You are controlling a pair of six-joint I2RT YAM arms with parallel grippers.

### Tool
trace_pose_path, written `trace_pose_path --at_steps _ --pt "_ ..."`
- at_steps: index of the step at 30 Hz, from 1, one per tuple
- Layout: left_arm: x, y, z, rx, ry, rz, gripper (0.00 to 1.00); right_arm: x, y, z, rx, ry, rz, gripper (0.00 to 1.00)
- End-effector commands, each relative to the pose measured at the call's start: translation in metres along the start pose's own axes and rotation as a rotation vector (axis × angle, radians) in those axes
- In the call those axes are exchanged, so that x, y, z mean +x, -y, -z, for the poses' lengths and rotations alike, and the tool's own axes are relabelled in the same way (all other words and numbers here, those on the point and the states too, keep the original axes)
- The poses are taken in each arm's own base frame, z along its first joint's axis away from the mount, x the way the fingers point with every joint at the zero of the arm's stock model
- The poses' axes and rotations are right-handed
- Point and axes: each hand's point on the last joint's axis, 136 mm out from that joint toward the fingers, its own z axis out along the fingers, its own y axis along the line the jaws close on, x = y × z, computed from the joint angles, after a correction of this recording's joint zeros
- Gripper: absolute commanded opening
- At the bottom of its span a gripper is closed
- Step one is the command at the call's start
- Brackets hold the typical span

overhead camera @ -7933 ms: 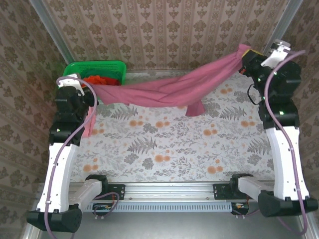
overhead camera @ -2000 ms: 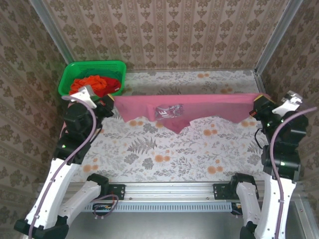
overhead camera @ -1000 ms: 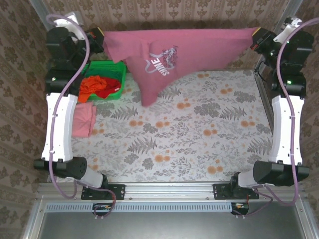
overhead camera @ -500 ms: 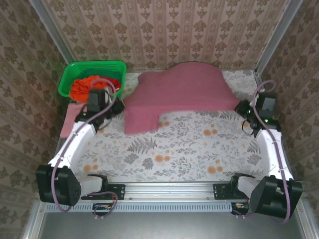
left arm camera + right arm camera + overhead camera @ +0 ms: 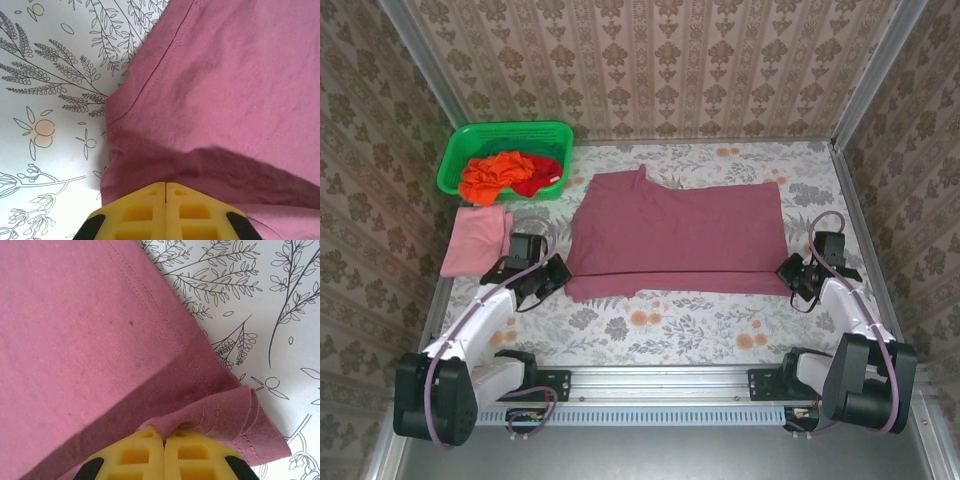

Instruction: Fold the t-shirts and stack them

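Beyond the left tool (image 5: 561, 279) and to its left, a green plastic basket (image 5: 510, 128) sits at the far corner of the floral-printed tabletop (image 5: 670, 330). It holds a crumpled orange cloth t-shirt (image 5: 492, 176) with a red cloth t-shirt (image 5: 544, 178) bunched against it. Nearer, just left of that tool, a light pink cloth t-shirt (image 5: 477, 240) lies folded into a narrow upright rectangle at the tabletop's edge. The left tool lies low on the tabletop. In the left wrist view its yellow pads (image 5: 145, 212) are pressed together on the near left corner of a large dusty maroon t-shirt (image 5: 680, 235) of soft cloth, whose stitched side hem (image 5: 150, 82) runs away from the tool. The maroon t-shirt lies spread flat between the two tools, its long axis running from one tool to the other. A crease just in from its near edge joins them, and a small peak (image 5: 640, 172) of cloth points toward the far wall. The right tool (image 5: 788, 276) is also low, and the right wrist view shows its yellow pads (image 5: 187, 455) closed on the near right corner, where the doubled hem (image 5: 235, 415) curls over itself. Nothing lies on the maroon t-shirt.
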Motion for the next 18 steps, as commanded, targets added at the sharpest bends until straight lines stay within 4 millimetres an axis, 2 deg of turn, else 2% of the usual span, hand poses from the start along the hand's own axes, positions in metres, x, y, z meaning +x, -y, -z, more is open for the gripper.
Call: trace_pose_path --at_steps 1,8,12,14,15,18 --pt "-0.005 -0.017 0.001 -0.071 0.032 0.031 0.00 -0.004 0.017 -0.002 0.075 0.024 -0.023 0.00" --pt "0.001 -0.022 0.002 -0.073 0.020 0.049 0.00 -0.005 0.014 0.002 0.061 0.042 -0.028 0.00" --pt "-0.013 -0.007 0.009 -0.036 0.053 0.030 0.00 -0.018 -0.007 0.016 -0.017 0.078 -0.017 0.00" --pt "-0.029 0.008 0.021 -0.012 0.088 0.002 0.00 -0.032 -0.027 0.033 -0.075 0.120 0.000 0.00" --pt "-0.038 0.018 0.032 0.001 0.109 -0.015 0.00 -0.043 -0.036 0.049 -0.093 0.159 0.013 0.00" --pt "-0.066 0.044 0.079 0.031 0.227 -0.086 0.00 -0.074 -0.064 0.114 -0.150 0.350 0.081 0.00"
